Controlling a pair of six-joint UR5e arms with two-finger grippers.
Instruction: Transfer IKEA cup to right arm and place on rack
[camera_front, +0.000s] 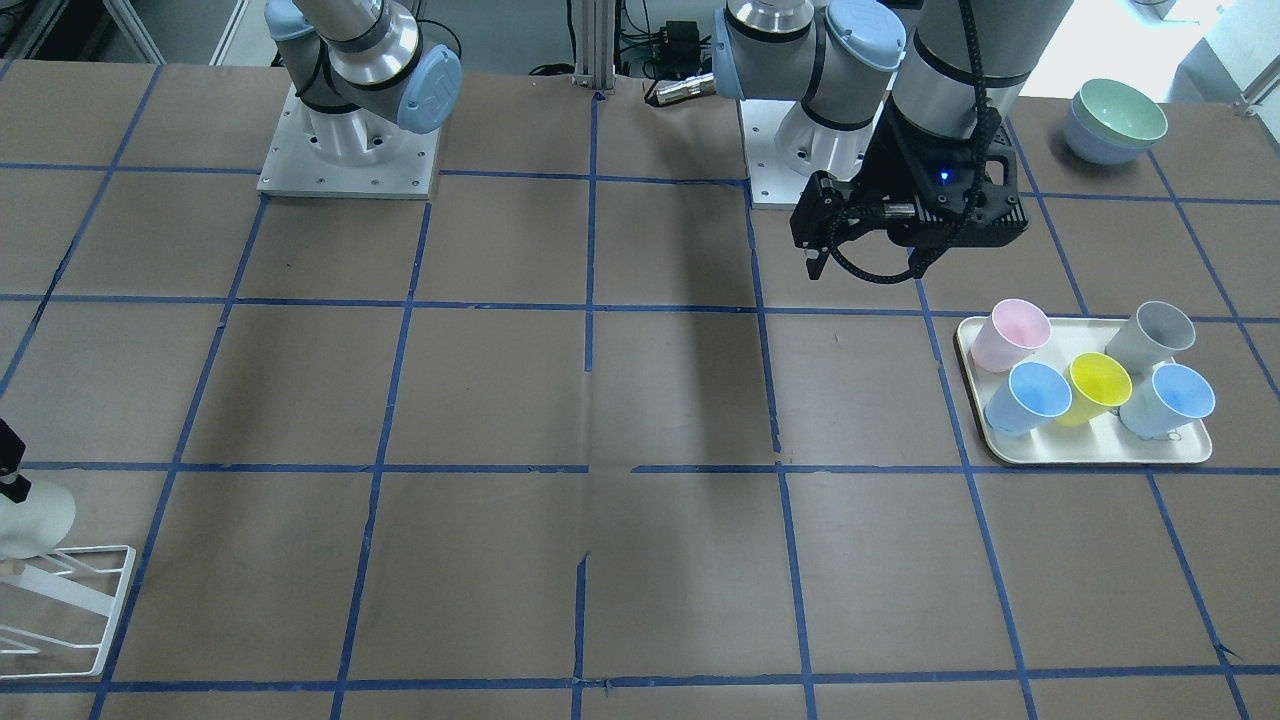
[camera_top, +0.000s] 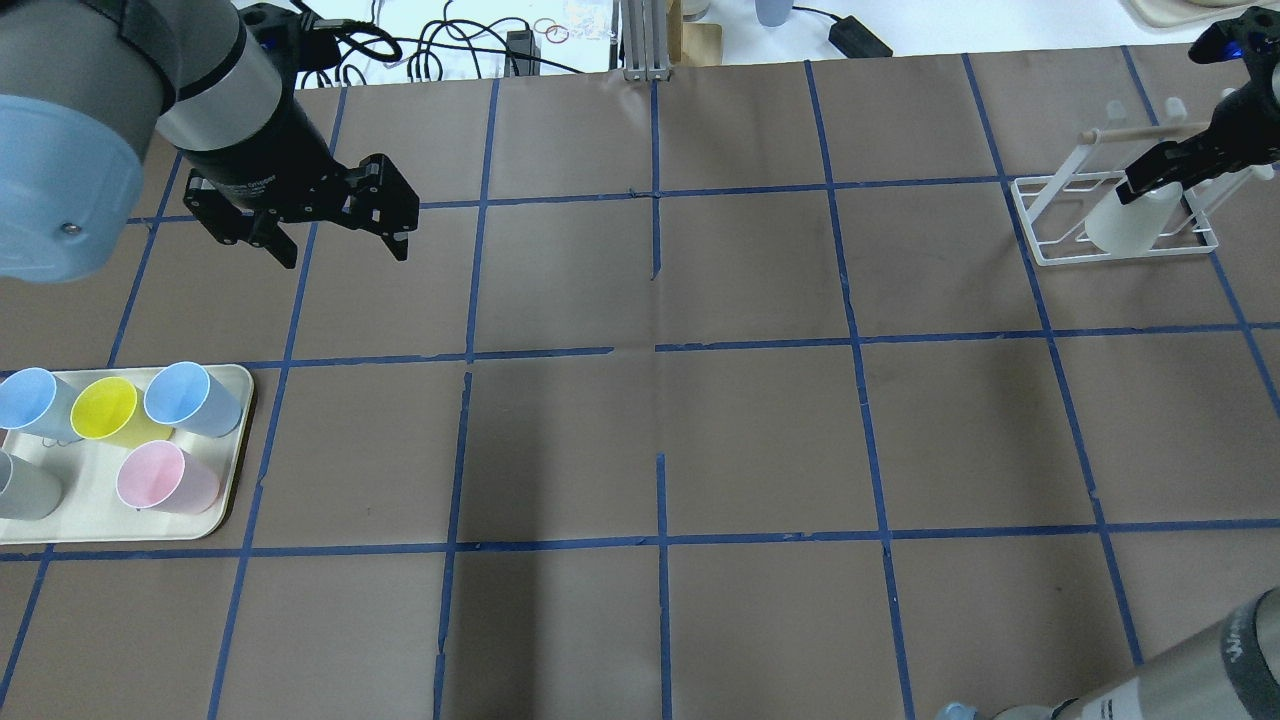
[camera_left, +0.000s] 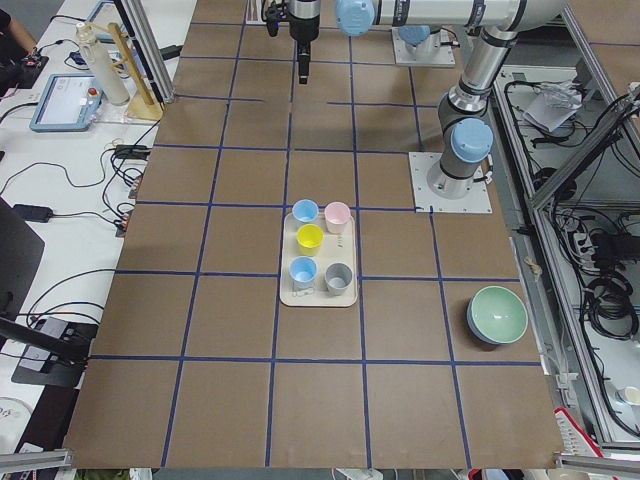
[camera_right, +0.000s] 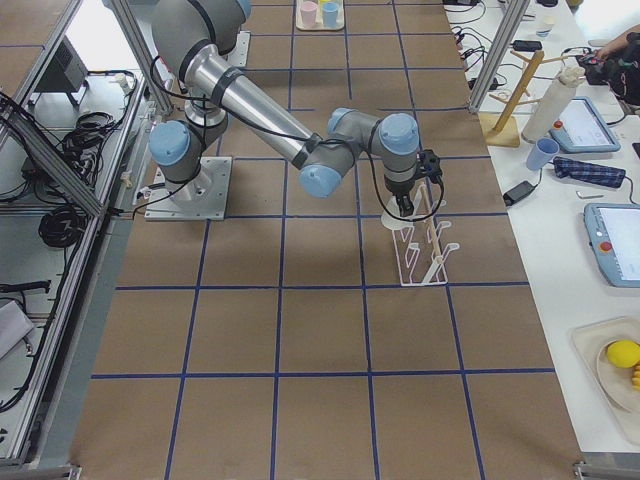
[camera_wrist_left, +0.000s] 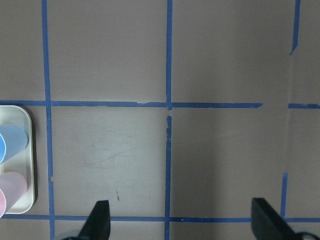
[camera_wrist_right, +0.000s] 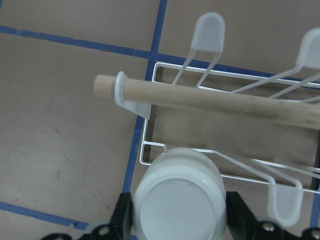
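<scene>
Right gripper (camera_wrist_right: 180, 216) is clamped on the IKEA cup (camera_wrist_right: 177, 197), one finger on each side. The cup's base faces the wrist camera, mouth down, long axis about vertical. It hangs over the rack (camera_top: 1040, 215) at its end, just beside the wooden dowel (camera_wrist_right: 210, 100).

The next capped prong (camera_wrist_right: 282, 205) stands just right of the cup in the wrist view. Judgement: the cup is already over its own prong.

The cup's mouth is hidden, so I cannot tell whether it touches wire.

Left gripper (camera_top: 343, 250) is spread wide and empty, well apart, near the cream tray (camera_top: 95, 518).
</scene>
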